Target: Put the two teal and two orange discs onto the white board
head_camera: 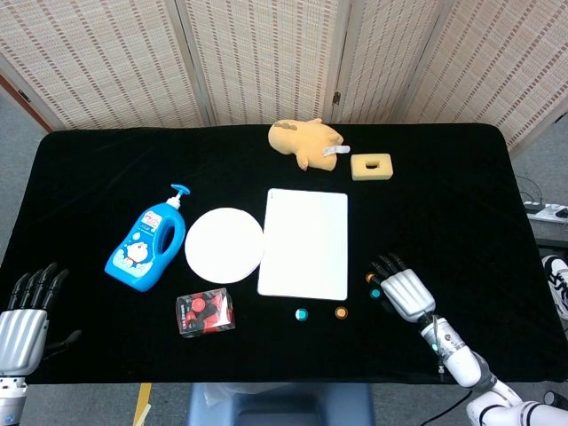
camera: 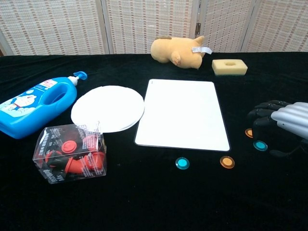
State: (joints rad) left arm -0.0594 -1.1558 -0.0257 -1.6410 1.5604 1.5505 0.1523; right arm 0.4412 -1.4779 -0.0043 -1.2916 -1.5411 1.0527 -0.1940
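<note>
Right hand hangs low over the right-hand pair of discs near the table's front right, fingers apart and lightly curled, nothing in it; contact with the discs can't be confirmed. Left hand hovers over the table's front left corner, fingers spread, empty.

All four discs lie on the black table, none on the white board yet. Orange disc is half hidden under the right fingertips, just off the board's front right corner; teal disc is right beside it, slightly nearer the front edge. Second orange disc and second teal disc sit near the board's front edge, apart from each other.

Handling guess: discs look small, thin, rigid, light, probably plastic with a smooth glossy face. They lie flat on cloth, so there's no lip to get under; best bet is a pinch across opposite rim edges with thumb and one fingertip, pressing slightly into the soft cloth to get purchase. Likely slippery and easy to flick away or flip. The two right discs are close together, so a wide grasp may knock the neighbour. Board is flat and stiff, its surface only slightly above the cloth, so release can be low.

Also on table: white plate, blue bottle, clear box of red parts, plush toy, yellow sponge.
</note>
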